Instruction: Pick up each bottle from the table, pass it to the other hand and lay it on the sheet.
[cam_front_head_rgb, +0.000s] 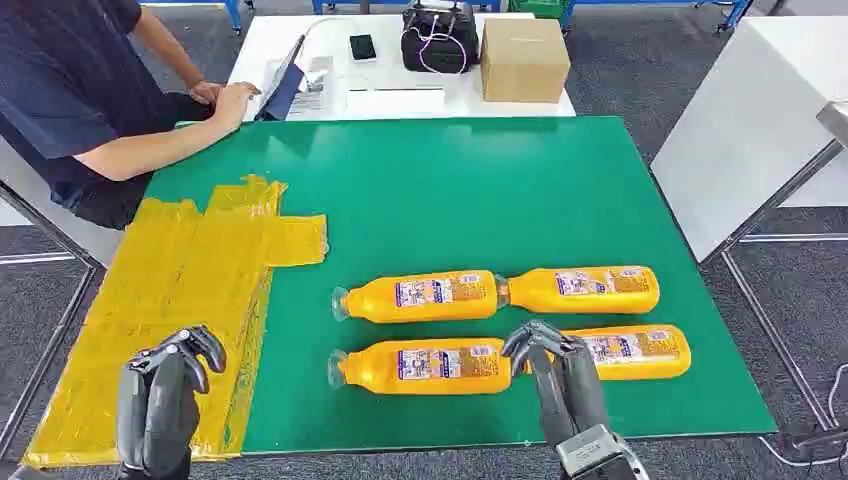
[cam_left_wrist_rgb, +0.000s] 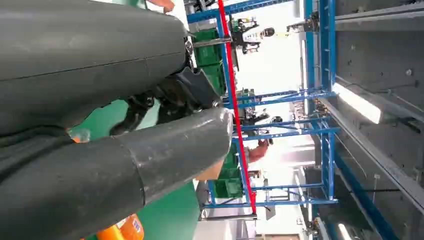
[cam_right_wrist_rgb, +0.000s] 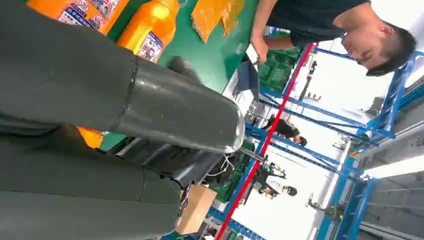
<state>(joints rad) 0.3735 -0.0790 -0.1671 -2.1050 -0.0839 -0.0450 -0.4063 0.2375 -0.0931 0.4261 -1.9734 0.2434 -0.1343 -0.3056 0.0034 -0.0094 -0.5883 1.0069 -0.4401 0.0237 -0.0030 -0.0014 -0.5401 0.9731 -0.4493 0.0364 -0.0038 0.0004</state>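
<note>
Bottles: four orange ones lying flat on the green mat (cam_front_head_rgb: 480, 190), caps pointing left, in two rows of two; near-left (cam_front_head_rgb: 420, 366), near-right (cam_front_head_rgb: 630, 352), far-left (cam_front_head_rgb: 418, 296), far-right (cam_front_head_rgb: 582, 289). Probably laid sideways and spaced for a grasp from above.
Sheet: yellow plastic sheet (cam_front_head_rgb: 170, 300) at the mat's left side, spilling past the left table edge, well apart from the bottles; nothing laid on it yet.
Right hand: right hand (cam_front_head_rgb: 545, 350) poised over the gap between the two near bottles, fingers curled downward, gripping nothing; contact with either bottle hard to tell.
Left hand: left hand (cam_front_head_rgb: 170, 385) raised over the sheet's near end, fingers loosely bent and empty, seemingly waiting for the hand-over.
Edges: near bottles close to the mat's near edge.
Open room: bare green between bottles and sheet, a fair lane for the transfer.
Bystander: person (cam_front_head_rgb: 90, 100) seated far left, hand on the white table (cam_front_head_rgb: 400, 100) beyond, clear of the lane.
</note>
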